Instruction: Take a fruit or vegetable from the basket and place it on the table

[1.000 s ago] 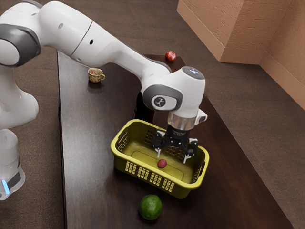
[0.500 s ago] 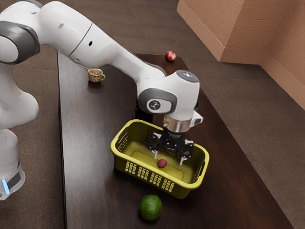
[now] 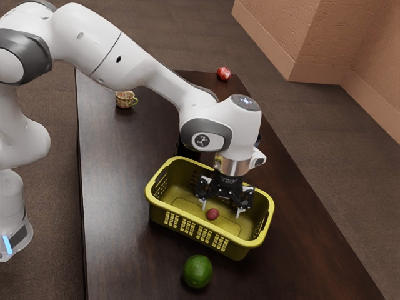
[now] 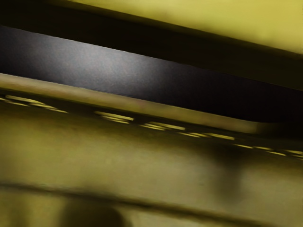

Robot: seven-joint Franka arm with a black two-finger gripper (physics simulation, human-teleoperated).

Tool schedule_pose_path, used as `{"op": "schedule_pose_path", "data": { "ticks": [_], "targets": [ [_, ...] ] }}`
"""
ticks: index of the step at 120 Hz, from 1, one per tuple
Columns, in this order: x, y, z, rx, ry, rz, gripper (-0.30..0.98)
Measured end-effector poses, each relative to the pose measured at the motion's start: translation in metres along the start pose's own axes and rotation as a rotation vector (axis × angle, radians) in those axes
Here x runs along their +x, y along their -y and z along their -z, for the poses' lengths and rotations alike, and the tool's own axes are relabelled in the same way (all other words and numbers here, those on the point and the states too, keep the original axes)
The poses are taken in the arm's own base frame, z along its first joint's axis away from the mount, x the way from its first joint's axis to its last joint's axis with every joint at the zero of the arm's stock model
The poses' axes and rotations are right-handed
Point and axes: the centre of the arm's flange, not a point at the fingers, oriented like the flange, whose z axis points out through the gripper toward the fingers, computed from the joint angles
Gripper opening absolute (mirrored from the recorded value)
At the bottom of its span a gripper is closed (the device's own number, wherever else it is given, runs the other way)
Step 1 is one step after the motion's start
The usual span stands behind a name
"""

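Note:
My gripper (image 3: 221, 210) reaches down into the yellow-green basket (image 3: 236, 250), its two fingers standing wide apart. A small reddish round fruit or vegetable (image 3: 213, 214) lies on the basket floor, close to the fingertips and toward the finger on the exterior view's left; neither finger is seen pressing on it. In the wrist view the basket's floor and wall (image 4: 142, 161) lie under my hand, with a dark blurred round patch at the lower edge that I cannot identify. The dark brown table (image 3: 119, 187) carries the basket.
A green round fruit (image 3: 197, 271) lies on the table just outside the basket's near side. Farther back stand a patterned cup (image 3: 125, 99) and, near the table's far end, a red fruit (image 3: 224, 74). The basket's raised walls surround my fingers.
My hand has shifted toward the exterior view's left and slightly lower in the basket, nearer the reddish item. Over the last half second it has barely moved. The items and basket have stayed put.

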Motion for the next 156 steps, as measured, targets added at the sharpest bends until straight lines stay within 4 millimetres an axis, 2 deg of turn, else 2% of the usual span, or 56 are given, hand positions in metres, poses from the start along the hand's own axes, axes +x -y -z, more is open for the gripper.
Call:
{"op": "schedule_pose_path", "data": {
  "ticks": [38, 83, 96, 115, 121, 130, 144, 156],
  "targets": [
    [-0.002, 0.001, -0.004, 0.002, 0.000, -0.007, 0.67],
    [0.000, 0.006, -0.012, 0.012, -0.001, -0.004, 0.49],
    [0.000, 0.008, -0.016, 0.015, -0.002, -0.004, 0.55],
    [0.000, 0.007, -0.015, 0.008, -0.001, -0.007, 0.53],
    [0.000, 0.007, -0.015, 0.007, -0.001, -0.009, 0.60],
    [0.002, 0.008, -0.014, 0.007, 0.000, -0.008, 0.61],
    [0.002, 0.007, -0.013, 0.006, 0.001, -0.012, 0.52],
    [-0.001, 0.007, -0.011, 0.004, 0.004, -0.018, 0.35]
  ]
}}
